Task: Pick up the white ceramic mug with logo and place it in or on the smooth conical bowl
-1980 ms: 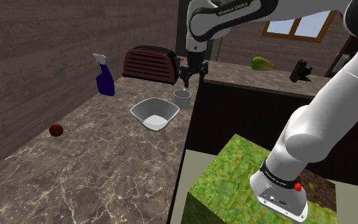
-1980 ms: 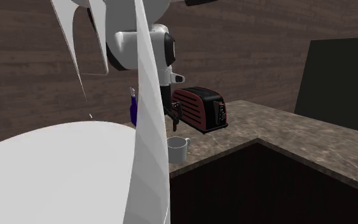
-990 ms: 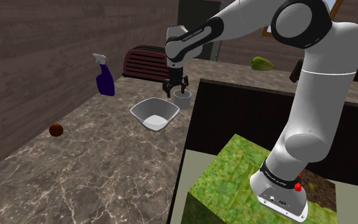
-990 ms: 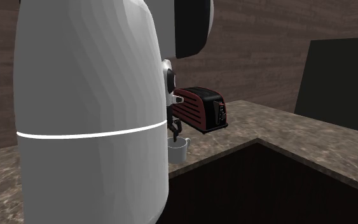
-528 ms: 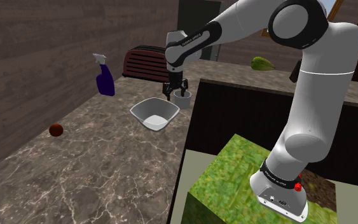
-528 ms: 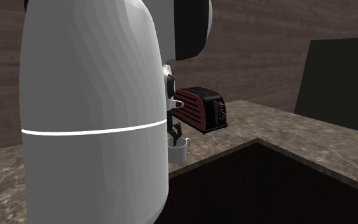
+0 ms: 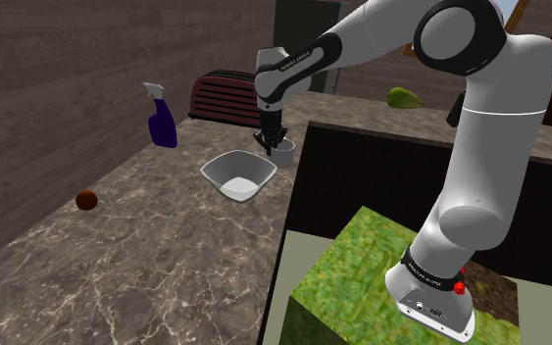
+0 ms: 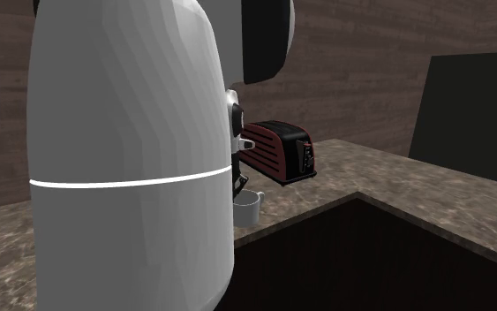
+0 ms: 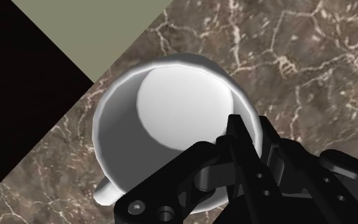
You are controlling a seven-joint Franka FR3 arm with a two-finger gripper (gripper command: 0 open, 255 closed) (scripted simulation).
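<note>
My arm [image 8: 123,159] blocks much of the second exterior view. On the marble counter [image 7: 166,245] I see a dark red toaster [image 7: 229,96], a grey bowl [image 7: 237,174], a blue spray bottle [image 7: 161,118] and a white mug [image 7: 284,151] between toaster and bowl. My gripper [image 9: 247,127] pinches the mug's wall. I can't read the forearm lettering.

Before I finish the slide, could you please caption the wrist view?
Black jaws clasp the wall of a white mug standing on the marbled counter.

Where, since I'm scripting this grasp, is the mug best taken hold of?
By its rim wall, from straight above: the mug stands upright with an open mouth, so one finger fits inside and one outside. Choose the side away from the handle, where the gripper clasps it now.
</note>
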